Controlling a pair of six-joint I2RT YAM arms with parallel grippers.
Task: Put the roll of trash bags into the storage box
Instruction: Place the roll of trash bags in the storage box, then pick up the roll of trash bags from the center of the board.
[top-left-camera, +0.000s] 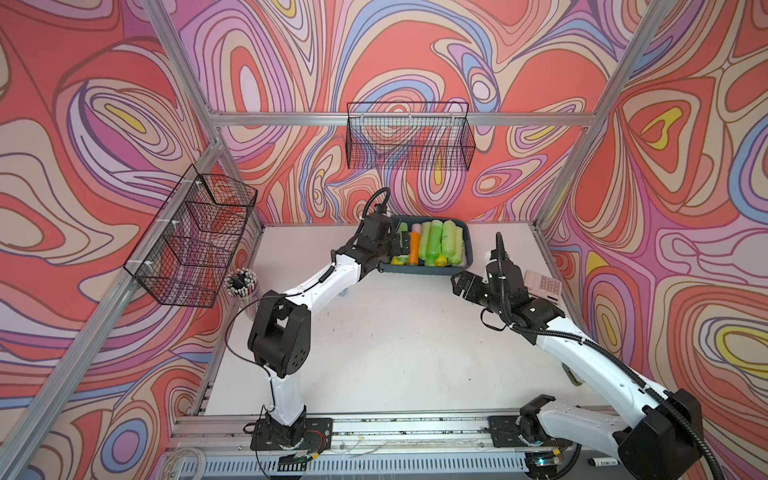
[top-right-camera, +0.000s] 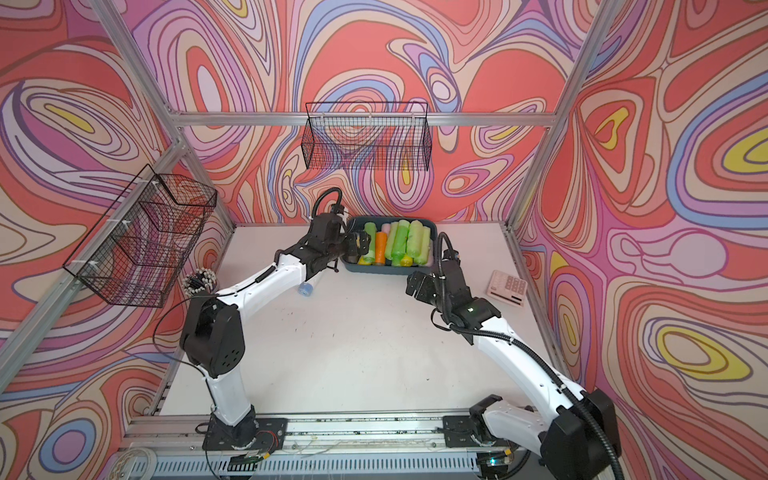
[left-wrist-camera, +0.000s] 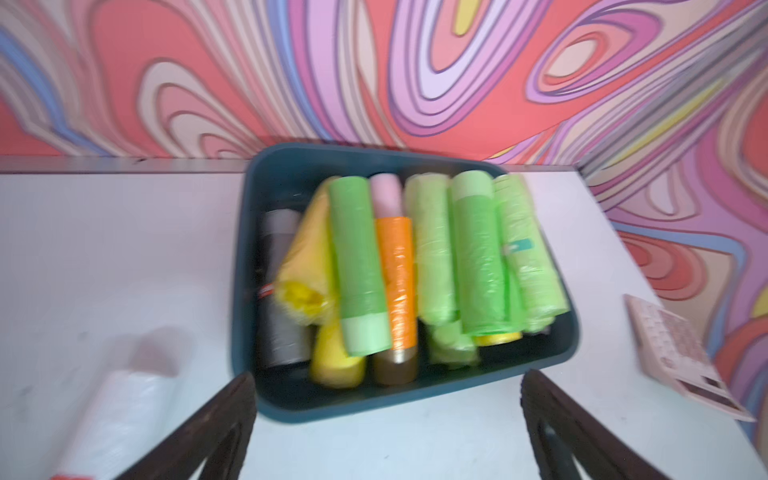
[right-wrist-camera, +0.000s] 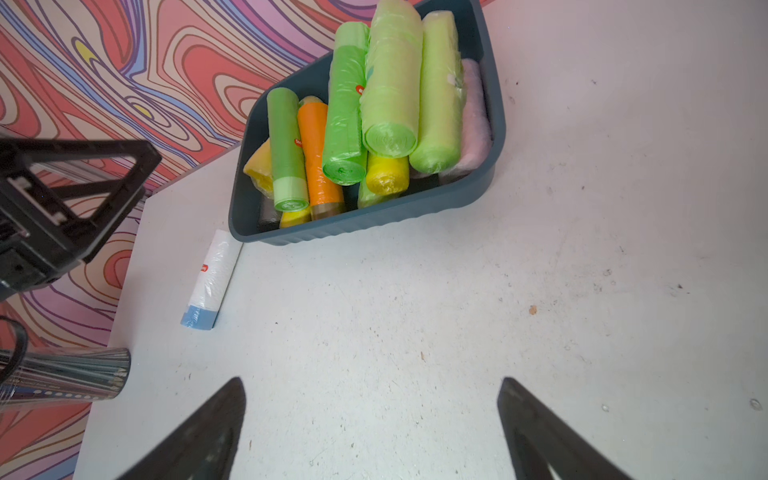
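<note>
Right wrist view gives me the clearest read: the white plastic roll of trash bags (right-wrist-camera: 212, 282) with a pale blue end lies on the white counter (right-wrist-camera: 457, 332), just beside the near left corner of the shallow dark teal plastic storage box (right-wrist-camera: 365, 230). Both hands are spread wide and empty, the left hand (left-wrist-camera: 386, 376) at the box's left edge, the right hand (right-wrist-camera: 371, 382) near its right corner. My worry is that a finger catches the wall and shoves the box, or that the roll slips off the heaped green, yellow and orange rolls (right-wrist-camera: 390, 83).
</note>
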